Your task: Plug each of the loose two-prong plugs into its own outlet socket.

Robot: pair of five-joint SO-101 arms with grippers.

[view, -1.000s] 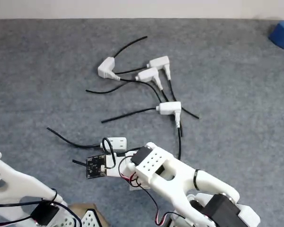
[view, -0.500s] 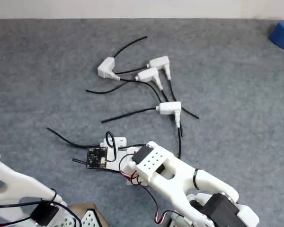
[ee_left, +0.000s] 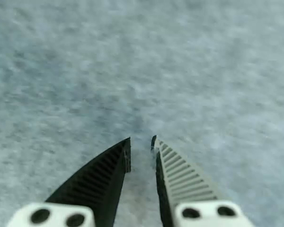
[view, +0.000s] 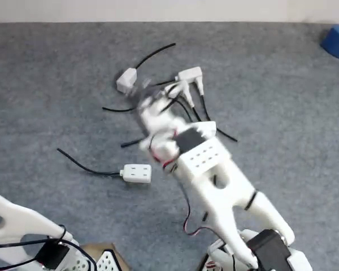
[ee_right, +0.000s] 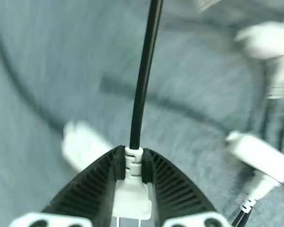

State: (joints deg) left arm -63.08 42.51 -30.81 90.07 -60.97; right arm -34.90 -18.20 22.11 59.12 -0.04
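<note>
Plug point(ee_right: 131, 201) clamped in right pincer point(ee_right: 132, 153) amid tangled cords point(view: 156, 53); left pincer point(ee_left: 140, 141) barely parted, empty.

readable text: none for you to log | outlet socket point(view: 137, 173): no legible marking | labels, numbers, signs: none legible

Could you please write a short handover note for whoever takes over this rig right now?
Right gripper: shut on a white plug, with its black cord running out ahead. In the high view its arm is over the plug pile.
Left gripper: slightly open, empty, above bare carpet.
Socket block: lies alone on the carpet nearer the arms, nothing plugged in.
Other plugs: seated in their sockets farther out, some hidden under the arm.
Done: four plugs seated.
Left: seat the held plug.
</note>
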